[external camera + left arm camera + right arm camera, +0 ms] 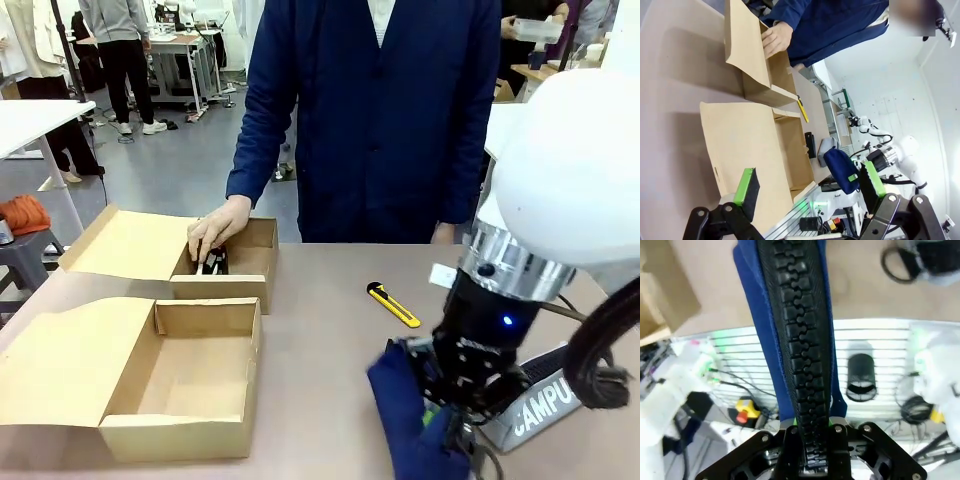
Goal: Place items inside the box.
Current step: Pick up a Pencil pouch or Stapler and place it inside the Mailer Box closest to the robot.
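My right gripper (450, 415) is shut on the navy blue zip pouch (400, 415), held well above the table at the front right. In the right wrist view the pouch's black zip (800, 340) runs up from between the closed jaws of the right gripper (807, 436). The grey "CAMPUS" pouch (540, 405) lies just right of it. A yellow-and-black utility knife (393, 305) lies mid-table. The near open box (180, 440) holds nothing. My left gripper (809, 185) hangs open, off to the boxes' left.
A second open box (222, 287) stands behind the near one. The person's hand (218, 228) reaches into it onto a black item (212, 265). Both boxes' flaps spread to the left. A dark oblong thing (810, 145) lies by the grey pouch.
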Action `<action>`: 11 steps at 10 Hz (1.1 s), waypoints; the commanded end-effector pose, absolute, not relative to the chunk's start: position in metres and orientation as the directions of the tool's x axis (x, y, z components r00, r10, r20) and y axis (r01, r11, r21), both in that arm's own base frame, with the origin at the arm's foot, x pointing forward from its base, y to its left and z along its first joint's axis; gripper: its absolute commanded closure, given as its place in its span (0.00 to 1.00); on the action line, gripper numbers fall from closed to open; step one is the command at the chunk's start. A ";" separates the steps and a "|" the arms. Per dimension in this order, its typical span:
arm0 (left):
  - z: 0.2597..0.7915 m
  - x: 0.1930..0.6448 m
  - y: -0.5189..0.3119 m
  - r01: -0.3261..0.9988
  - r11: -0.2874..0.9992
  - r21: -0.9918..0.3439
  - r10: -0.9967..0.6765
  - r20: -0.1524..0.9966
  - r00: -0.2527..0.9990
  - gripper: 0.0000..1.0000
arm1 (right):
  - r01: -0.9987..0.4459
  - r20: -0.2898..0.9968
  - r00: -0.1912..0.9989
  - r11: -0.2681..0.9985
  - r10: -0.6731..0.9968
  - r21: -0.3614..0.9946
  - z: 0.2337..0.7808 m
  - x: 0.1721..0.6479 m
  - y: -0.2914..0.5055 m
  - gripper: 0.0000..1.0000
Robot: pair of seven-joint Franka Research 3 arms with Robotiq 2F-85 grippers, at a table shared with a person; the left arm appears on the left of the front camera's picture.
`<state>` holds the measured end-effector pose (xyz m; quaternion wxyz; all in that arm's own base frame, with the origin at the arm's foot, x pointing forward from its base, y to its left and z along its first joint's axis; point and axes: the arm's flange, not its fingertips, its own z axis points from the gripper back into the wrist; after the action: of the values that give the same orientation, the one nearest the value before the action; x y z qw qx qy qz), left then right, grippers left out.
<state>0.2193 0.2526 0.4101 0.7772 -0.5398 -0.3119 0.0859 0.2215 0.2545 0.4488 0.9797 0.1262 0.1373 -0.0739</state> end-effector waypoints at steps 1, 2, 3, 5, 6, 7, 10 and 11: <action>0.411 0.220 0.252 0.228 0.400 -0.888 0.472 0.413 0.779 0.00 | 0.207 -0.210 0.969 0.883 -0.127 0.421 0.477 0.240 0.318 0.93; 0.411 0.220 0.252 0.228 0.400 -0.888 0.472 0.413 0.779 0.00 | 0.183 -0.172 0.979 0.859 -0.113 0.478 0.491 0.248 0.357 0.93; 0.411 0.220 0.252 0.228 0.400 -0.888 0.472 0.413 0.779 0.00 | 0.180 -0.145 0.982 0.829 -0.121 0.530 0.499 0.260 0.398 0.93; 0.411 0.220 0.252 0.228 0.400 -0.888 0.472 0.413 0.779 0.00 | 0.234 -0.159 0.972 0.813 -0.175 0.534 0.489 0.277 0.485 0.93; 0.411 0.220 0.252 0.228 0.400 -0.888 0.472 0.413 0.779 0.00 | 0.187 -0.165 0.980 0.815 -0.114 0.548 0.514 0.245 0.396 0.93; 0.411 0.220 0.252 0.228 0.400 -0.888 0.472 0.413 0.779 0.00 | 0.187 -0.165 0.980 0.815 -0.114 0.548 0.514 0.245 0.396 0.93; 0.411 0.220 0.252 0.228 0.400 -0.888 0.472 0.413 0.779 0.00 | 0.098 -0.100 0.993 0.903 -0.061 0.417 0.488 0.266 0.483 0.93; 0.411 0.220 0.252 0.228 0.400 -0.888 0.472 0.413 0.779 0.00 | 0.049 -0.081 0.997 0.918 -0.019 0.393 0.482 0.278 0.500 0.93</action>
<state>0.2199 0.2530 0.4097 0.7772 -0.5399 -0.3115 0.0864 0.2585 0.4647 0.4773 0.9719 0.2285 0.0478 -0.0299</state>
